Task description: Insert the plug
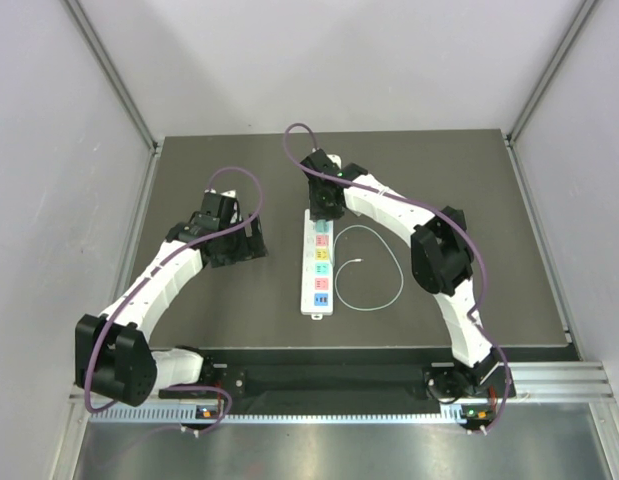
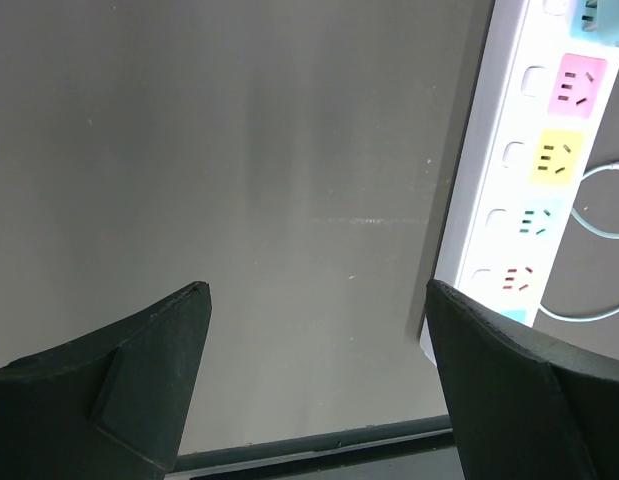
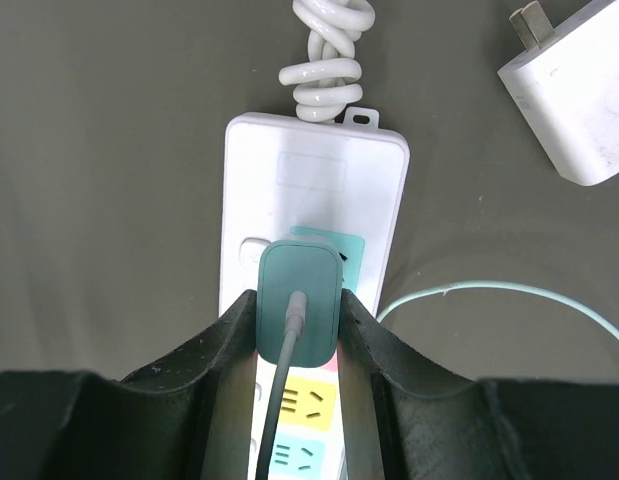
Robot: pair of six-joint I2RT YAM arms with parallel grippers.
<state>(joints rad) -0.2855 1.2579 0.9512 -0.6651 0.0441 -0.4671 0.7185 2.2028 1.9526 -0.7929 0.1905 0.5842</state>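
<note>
Light falls soft and even from above in the top view. Shadows on the dark mat [image 1: 249, 310] are faint, and the metal sheet [image 1: 319, 450] at the near edge glares white. From my left wrist the mat carries a pale vertical sheen, the power strip [image 2: 489, 215] is nearly washed out, and my left fingers [image 2: 139, 380] show black and soft-edged. From my right wrist the plug [image 3: 301, 300] is sharp, while my right fingers [image 3: 189, 400] go dark, their detail lost close to the lens.

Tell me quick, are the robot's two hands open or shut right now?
Left gripper: open, holding nothing.
Right gripper: shut on the teal plug, over the power strip.
</note>
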